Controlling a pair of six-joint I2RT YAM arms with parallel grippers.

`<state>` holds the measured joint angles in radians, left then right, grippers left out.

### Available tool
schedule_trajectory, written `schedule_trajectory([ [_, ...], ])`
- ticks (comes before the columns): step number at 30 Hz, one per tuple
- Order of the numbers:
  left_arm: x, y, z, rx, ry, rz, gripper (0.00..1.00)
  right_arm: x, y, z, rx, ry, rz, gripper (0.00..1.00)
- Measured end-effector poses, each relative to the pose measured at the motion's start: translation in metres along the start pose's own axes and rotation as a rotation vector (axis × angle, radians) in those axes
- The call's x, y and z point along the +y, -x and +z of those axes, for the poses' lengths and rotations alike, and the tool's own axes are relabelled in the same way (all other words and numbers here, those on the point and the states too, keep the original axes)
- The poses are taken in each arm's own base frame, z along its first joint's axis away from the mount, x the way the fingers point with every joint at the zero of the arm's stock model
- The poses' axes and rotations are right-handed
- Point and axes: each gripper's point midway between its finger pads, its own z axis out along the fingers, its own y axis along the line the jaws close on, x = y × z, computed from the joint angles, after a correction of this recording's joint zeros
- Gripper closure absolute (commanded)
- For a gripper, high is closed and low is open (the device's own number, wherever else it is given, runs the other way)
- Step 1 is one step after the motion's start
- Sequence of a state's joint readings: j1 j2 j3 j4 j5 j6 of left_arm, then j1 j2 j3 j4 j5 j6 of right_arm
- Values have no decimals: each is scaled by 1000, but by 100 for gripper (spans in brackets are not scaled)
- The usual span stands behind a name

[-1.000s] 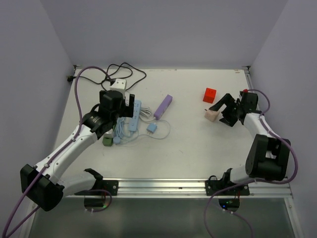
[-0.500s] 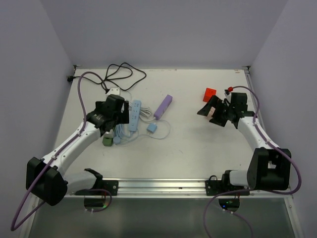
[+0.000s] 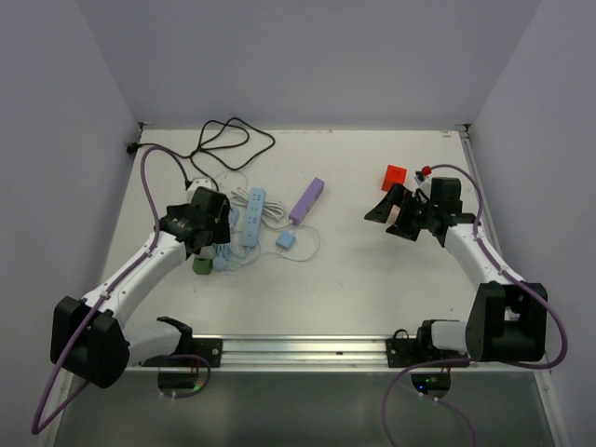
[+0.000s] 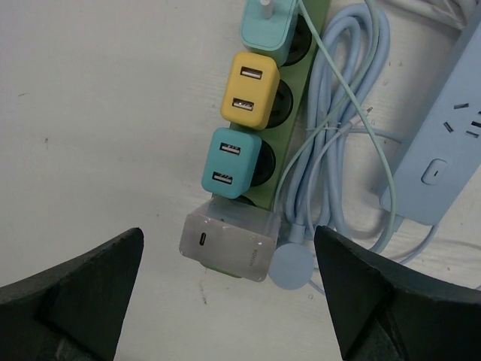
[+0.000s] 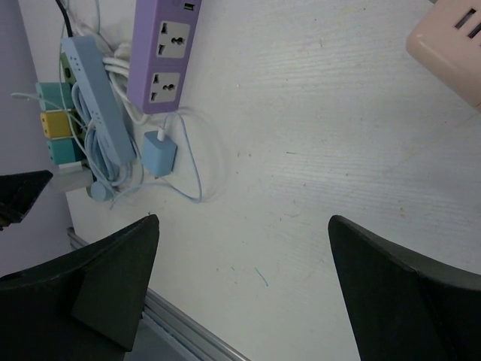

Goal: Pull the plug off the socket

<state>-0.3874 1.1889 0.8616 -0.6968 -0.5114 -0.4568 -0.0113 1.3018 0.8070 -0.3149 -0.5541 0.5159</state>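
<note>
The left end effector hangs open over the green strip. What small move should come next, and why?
Probably lower the left end effector straight down so its open fingers straddle the translucent white adapter at the end of the green power strip. It holds nothing, and that adapter sits centred between the fingers.

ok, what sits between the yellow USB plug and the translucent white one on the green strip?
A teal two-port USB plug, seated in the green power strip; shown in left wrist view.
</note>
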Motion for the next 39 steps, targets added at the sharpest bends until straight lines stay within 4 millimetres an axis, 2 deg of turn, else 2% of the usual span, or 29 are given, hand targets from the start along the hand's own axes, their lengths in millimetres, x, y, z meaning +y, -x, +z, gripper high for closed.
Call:
schedule_trajectory([
  [7,2,-14,12,57,-9,-7,0,3,-1,0,6,17,-2,1],
  [18,-10,-27,26,130,-54,31,1,3,0,0,3,19,-5,1],
  [23,-12,-29,28,141,-65,49,21,3,0,0,3,19,-5,1],
  [27,-9,-29,29,142,-58,56,30,3,0,0,3,19,-5,1],
  [30,-9,-29,29,143,-60,64,44,3,0,0,3,18,-5,1],
  [37,-10,-27,29,148,-65,72,92,3,0,0,2,17,-7,1],
  [39,-11,-26,28,155,-65,74,100,3,0,0,2,16,-9,1],
])
